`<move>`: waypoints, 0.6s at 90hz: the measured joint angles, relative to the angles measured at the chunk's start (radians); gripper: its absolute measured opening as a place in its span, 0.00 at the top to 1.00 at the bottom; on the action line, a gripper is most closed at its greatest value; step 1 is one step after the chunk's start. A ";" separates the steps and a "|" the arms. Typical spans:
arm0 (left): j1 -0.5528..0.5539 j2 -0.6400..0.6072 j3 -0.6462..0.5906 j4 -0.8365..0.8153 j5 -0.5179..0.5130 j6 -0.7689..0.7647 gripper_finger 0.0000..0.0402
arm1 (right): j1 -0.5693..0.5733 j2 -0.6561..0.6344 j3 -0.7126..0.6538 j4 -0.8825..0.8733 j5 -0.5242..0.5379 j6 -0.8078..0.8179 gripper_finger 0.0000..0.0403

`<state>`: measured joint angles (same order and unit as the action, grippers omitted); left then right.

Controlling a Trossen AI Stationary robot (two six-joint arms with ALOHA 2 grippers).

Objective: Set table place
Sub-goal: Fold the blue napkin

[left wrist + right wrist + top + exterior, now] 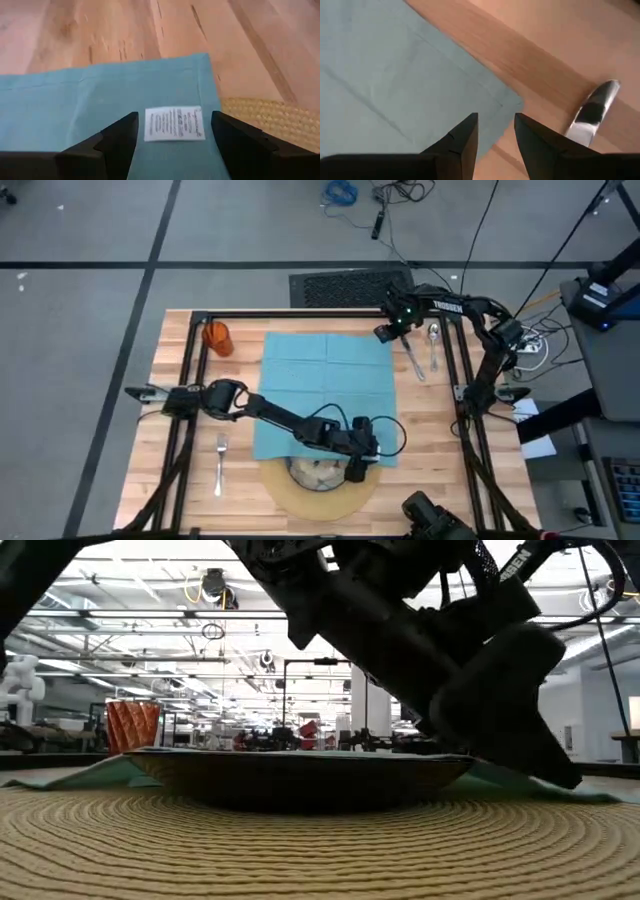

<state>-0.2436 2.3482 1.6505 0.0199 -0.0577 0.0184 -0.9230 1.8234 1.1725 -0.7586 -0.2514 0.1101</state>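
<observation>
The napkin (325, 395) lies spread flat across the middle of the high view, its lower edge draped over the plate (318, 472) and the round mat (320, 498) at bottom centre. It is thin, limp cloth: light, with no stiffness, so it will sag, fold and drag whatever way it is pulled, and it is best taken at a corner or hemmed edge where a pinch gathers only one layer. The lower right corner, with a white care label (174, 123) sewn on, lies right under the left tool (175, 131), whose fingers are spread wide to either side of that label with nothing between them. The upper right corner sits just ahead of the right tool (496, 131), also parted and holding nothing, at the upper right of the high view.

The plate looks heavy, hard and breakable, with a shallow rim; sliding cloth off it could shift it on the mat.

Farther out, a knife (412, 362) and spoon (433, 345) lie on the bare desk (175, 480) at upper right, thin, smooth and probably slippery, hard to lift off flat wood. A fork (220, 463) lies at lower left, and a small orange cup (217, 337), light and easy to tip, stands at upper left.
</observation>
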 joint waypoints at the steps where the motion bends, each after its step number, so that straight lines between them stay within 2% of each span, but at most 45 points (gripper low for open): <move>1: -0.001 0.000 0.000 -0.003 0.005 -0.003 0.41 | 0.000 0.003 0.000 0.000 -0.003 0.000 0.71; 25: -0.014 0.000 0.000 -0.030 0.028 -0.020 0.42 | 0.002 0.074 0.002 0.000 -0.017 -0.003 0.71; 54: -0.014 0.000 0.000 -0.035 0.028 -0.040 0.56 | 0.001 0.085 0.003 -0.001 -0.018 -0.016 0.77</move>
<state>-0.2577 2.3482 1.6505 -0.0153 -0.0299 -0.0214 -0.9218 1.9084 1.1755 -0.7593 -0.2697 0.0945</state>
